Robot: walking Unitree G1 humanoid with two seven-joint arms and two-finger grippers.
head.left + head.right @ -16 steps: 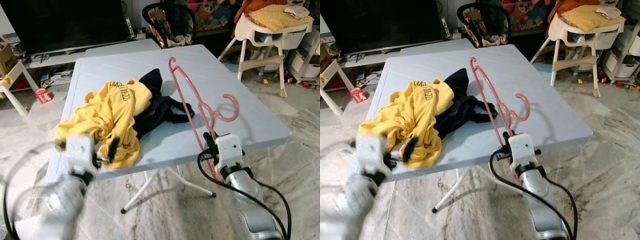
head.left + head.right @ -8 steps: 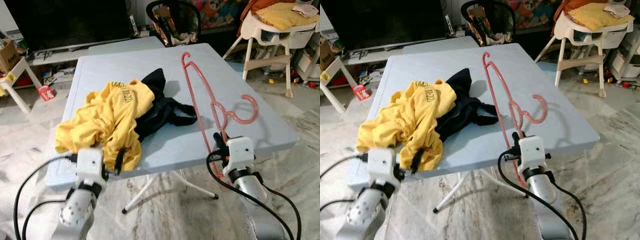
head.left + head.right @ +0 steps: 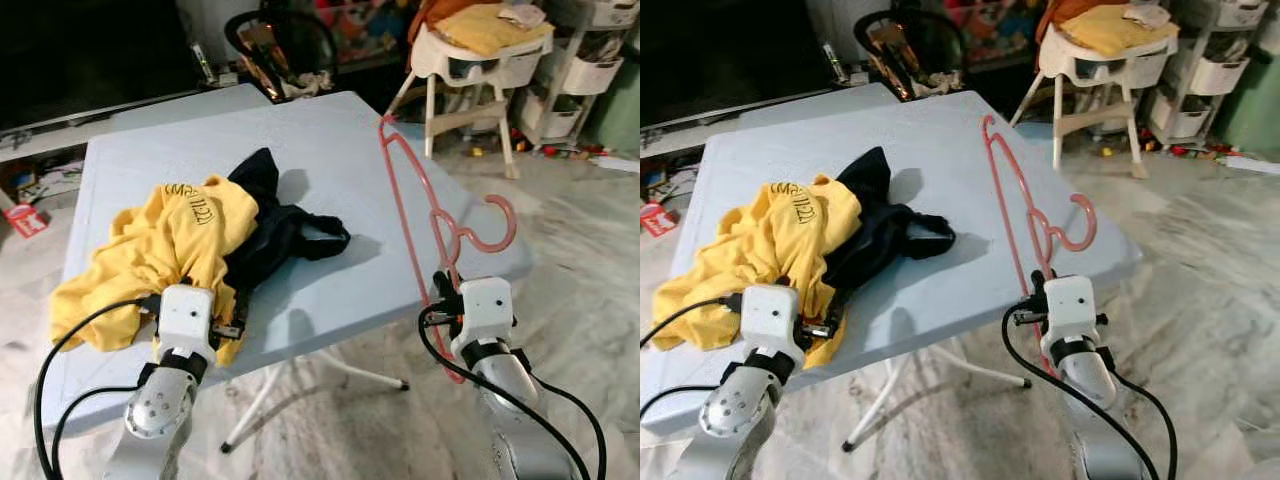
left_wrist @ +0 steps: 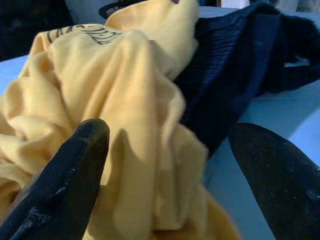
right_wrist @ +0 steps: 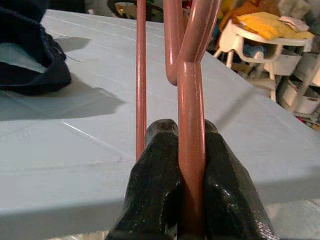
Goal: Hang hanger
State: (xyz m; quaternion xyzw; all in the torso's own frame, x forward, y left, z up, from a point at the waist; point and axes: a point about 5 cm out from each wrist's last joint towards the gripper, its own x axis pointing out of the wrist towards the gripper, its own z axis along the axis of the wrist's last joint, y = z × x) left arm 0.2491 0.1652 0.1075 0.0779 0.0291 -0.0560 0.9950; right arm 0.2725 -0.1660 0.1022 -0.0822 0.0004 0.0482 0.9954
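While R claw [image 5: 185,165] grips pink hanger [image 3: 420,200] upright, L claw [image 4: 165,165] gapes, prob touching yellow shirt [image 3: 160,240]

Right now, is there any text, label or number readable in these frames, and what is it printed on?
Dark lettering on the yellow garment, lying on the table: visible in the eye views and the left wrist view, but creased and too small to read.
Red item on the floor at the far left: any print is too blurred to read.
Pink hanger held by the right gripper: no text visible.
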